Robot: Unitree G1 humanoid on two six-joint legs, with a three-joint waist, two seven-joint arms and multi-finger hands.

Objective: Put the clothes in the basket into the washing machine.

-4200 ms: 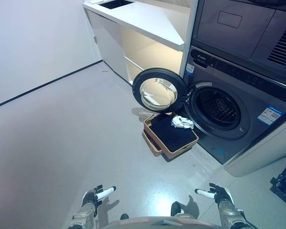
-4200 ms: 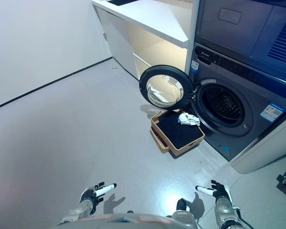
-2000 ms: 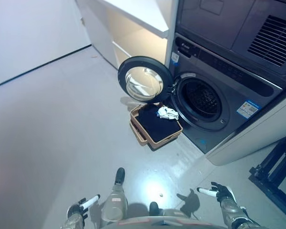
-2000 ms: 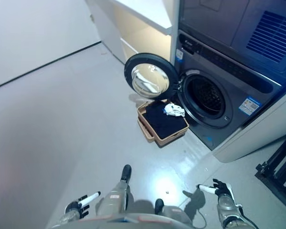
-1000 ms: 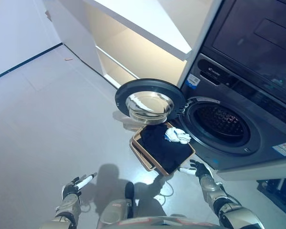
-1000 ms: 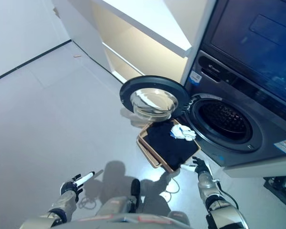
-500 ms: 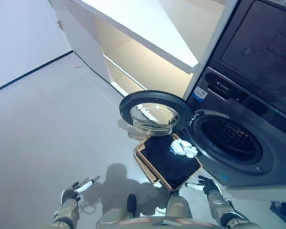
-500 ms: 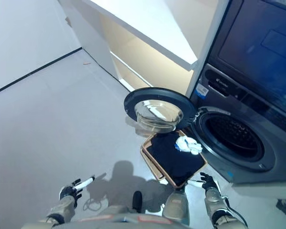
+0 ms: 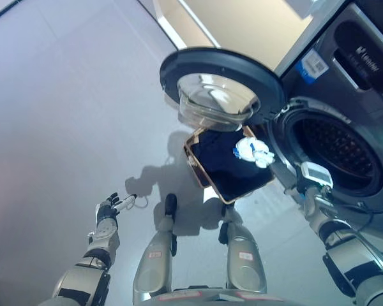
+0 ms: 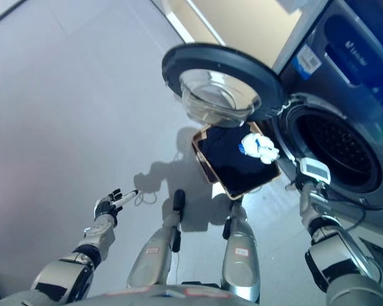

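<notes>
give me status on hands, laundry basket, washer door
Left hand open, low. Right hand by the drum, fingers hidden. Tan basket holds dark and white clothes. Round washer door open.

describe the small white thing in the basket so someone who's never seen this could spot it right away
Find the dark washing machine on the right, its round door swung open to the left. On the floor just below that door sits a tan basket filled with dark cloth. The white bundle lies on the dark cloth at the corner nearest the drum, the only pale, crumpled item there.
</notes>
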